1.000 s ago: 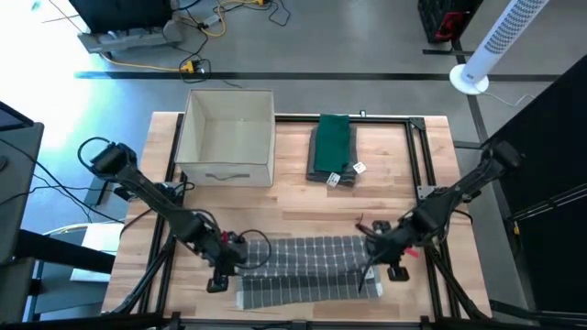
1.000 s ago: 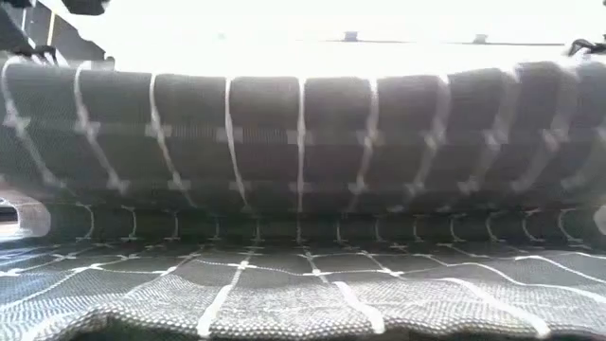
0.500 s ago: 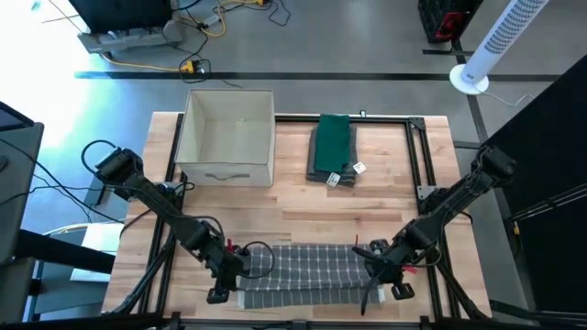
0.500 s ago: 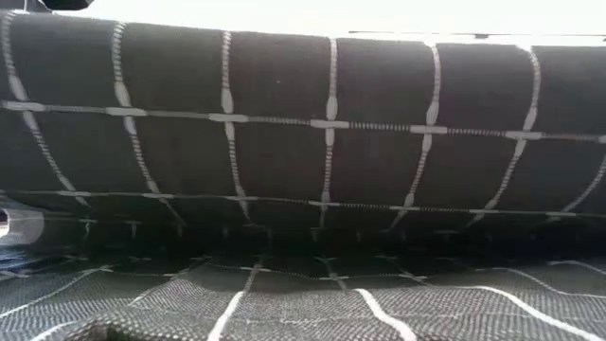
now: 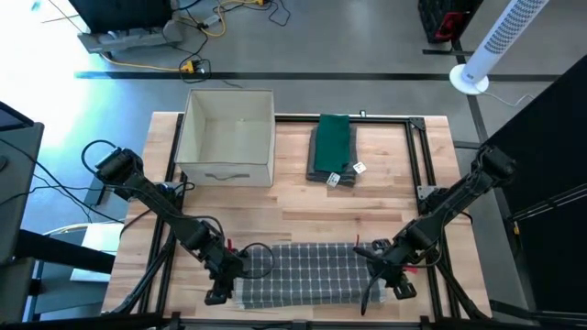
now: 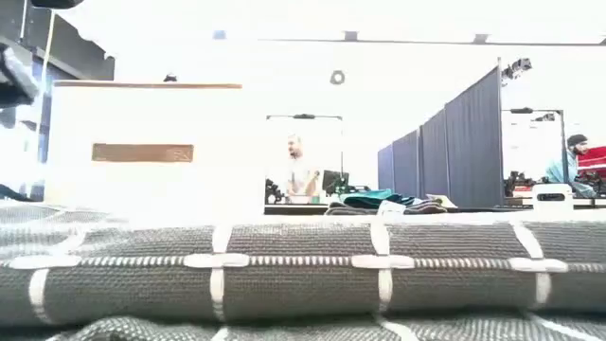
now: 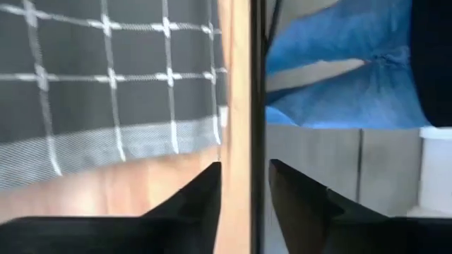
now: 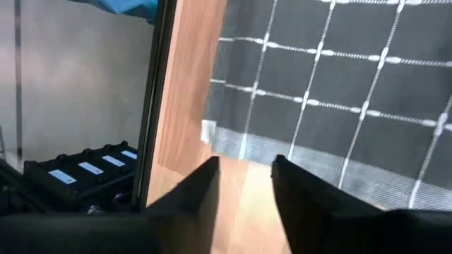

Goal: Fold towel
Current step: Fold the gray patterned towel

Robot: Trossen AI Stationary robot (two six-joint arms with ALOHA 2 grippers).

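Observation:
A dark grey towel with a white grid lies folded in a flat band along the table's near edge; it fills the foreground of the low view. My left gripper stands at its left end, open, its fingers over bare wood beside the towel's hemmed edge. My right gripper stands at the right end, also open, with the towel's corner just ahead of its fingers. Neither holds cloth.
A beige open box stands at the far left, and a folded green cloth lies beside it at the far middle. Black frame rails run along the table's edges. The near edge lies right behind both grippers. People show in the room beyond.
Both grippers have moved toward the table's near edge and down, carrying the towel's raised far edge over the near part. The towel, which stood up as a wall before the low camera, now lies flat, folded in half, and no cloth is between the fingers.

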